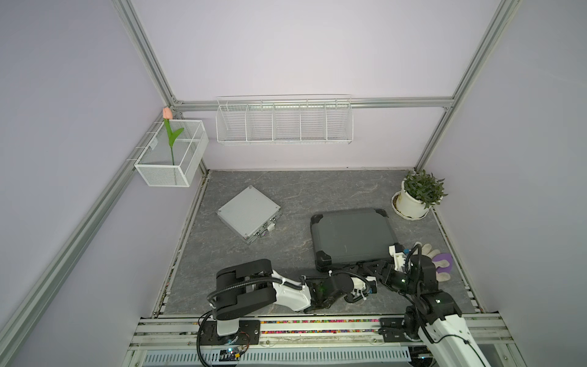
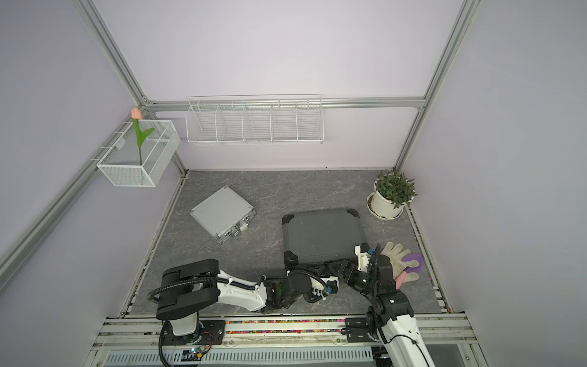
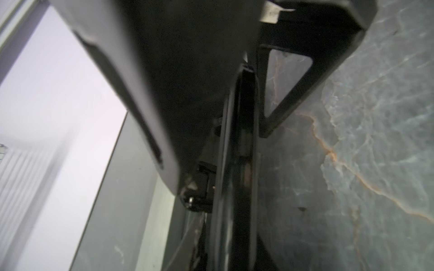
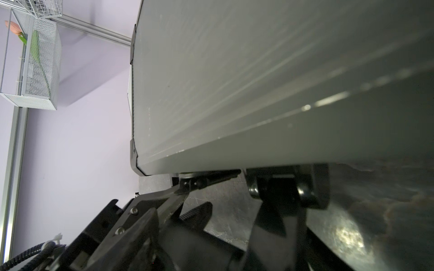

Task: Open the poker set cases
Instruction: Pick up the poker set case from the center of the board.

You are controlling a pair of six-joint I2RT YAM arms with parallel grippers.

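Both poker set cases lie closed on the grey table (image 1: 301, 197). The silver ribbed case (image 1: 249, 214) sits far left, away from both arms. The larger dark case (image 1: 352, 236) lies right of centre, and both grippers are at its near edge. My left gripper (image 1: 362, 265) reaches in from the left. In the right wrist view its fingers (image 4: 185, 184) are pinched together on a thin black latch (image 4: 211, 177) under the case's edge (image 4: 258, 82). My right gripper (image 1: 379, 267) is beside it and stands open (image 4: 234, 206) over bare table, holding nothing.
A potted plant (image 1: 419, 197) stands at the back right. A pale glove (image 1: 428, 251) and a purple object (image 1: 443, 260) lie just right of the dark case. On the walls hang a mesh basket with a tulip (image 1: 171, 155) and a wire shelf (image 1: 284, 122).
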